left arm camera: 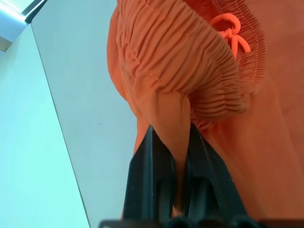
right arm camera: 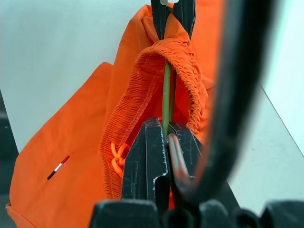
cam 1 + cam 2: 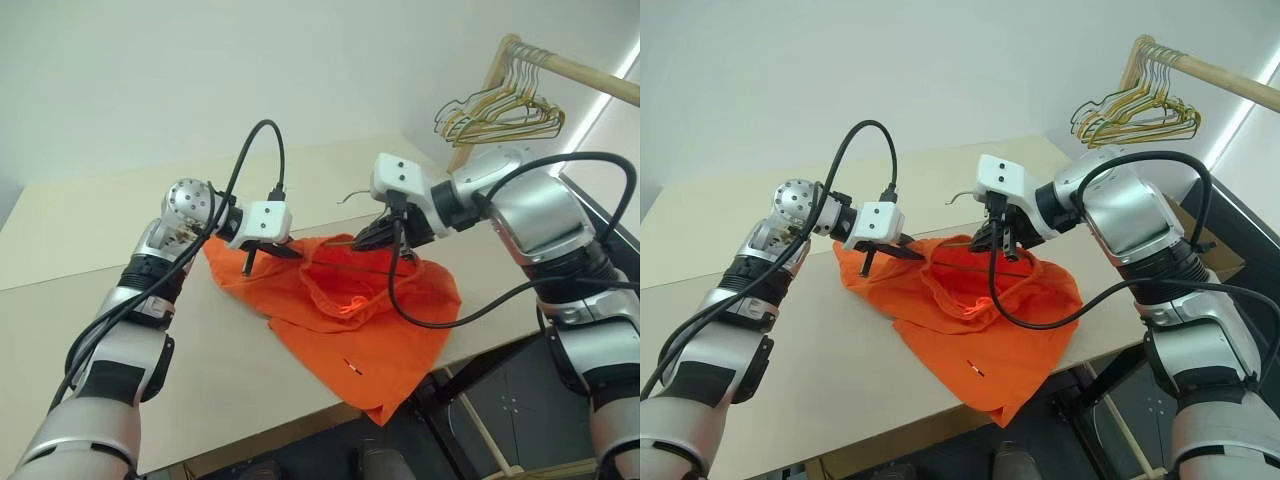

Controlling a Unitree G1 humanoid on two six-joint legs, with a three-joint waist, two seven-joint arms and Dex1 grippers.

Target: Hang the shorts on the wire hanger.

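Bright orange fabric shorts [image 3: 980, 325] lie bunched on the pale wooden table [image 3: 840, 350], one leg hanging over its edge. The left gripper [image 3: 902, 250] pinches the waistband; the right gripper [image 3: 998, 244] holds a wire hanger inside the waist opening.

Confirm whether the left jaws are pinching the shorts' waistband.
Yes: in the left wrist view the left gripper is shut on a fold of the gathered waistband of the shorts.
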